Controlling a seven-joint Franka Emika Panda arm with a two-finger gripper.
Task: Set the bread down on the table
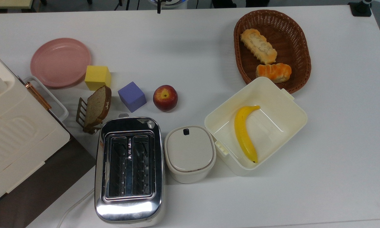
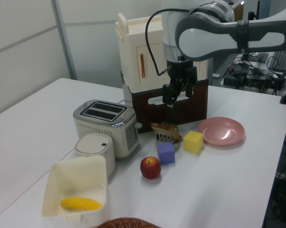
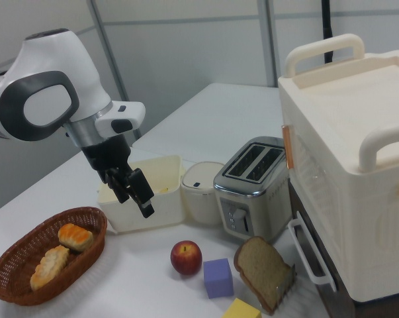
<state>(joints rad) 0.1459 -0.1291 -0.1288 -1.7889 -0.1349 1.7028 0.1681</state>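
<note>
Top view first: the bread (image 1: 258,46), a long pale-golden pastry stick with a whitish crumbly top, lies diagonally in the brown wicker basket (image 1: 300,44) at the table's (image 1: 183,41) far right corner in the top view, just beside a shorter orange-glazed bun (image 1: 274,72); next to the basket sits an open cream box (image 1: 288,107) holding a banana (image 1: 244,133), and further toward the top view's left are a red apple (image 1: 165,97), a purple cube (image 1: 132,96), a yellow cube (image 1: 97,77), a brown bread slice in a rack (image 1: 97,107), a pink plate (image 1: 60,62), a toaster (image 1: 129,169) and a small lidded container (image 1: 190,152). Left view: the gripper (image 2: 177,95) hangs from the arm above the bread slice and cubes, empty; whether its fingers are apart or together I cannot tell here. Right view: the gripper (image 3: 138,195) hangs tilted above the table, between the basket and the cream box, with the bread (image 3: 45,265) below it and toward the right view's left, well apart; the fingers hold nothing. The pastry looks light, fairly stiff but crumbly on top, so I judge a gentle pinch across its narrow width near mid-length, on the firmer golden sides, safest; squeezing hard or gripping one end risks crumbling or drooping it.
</note>
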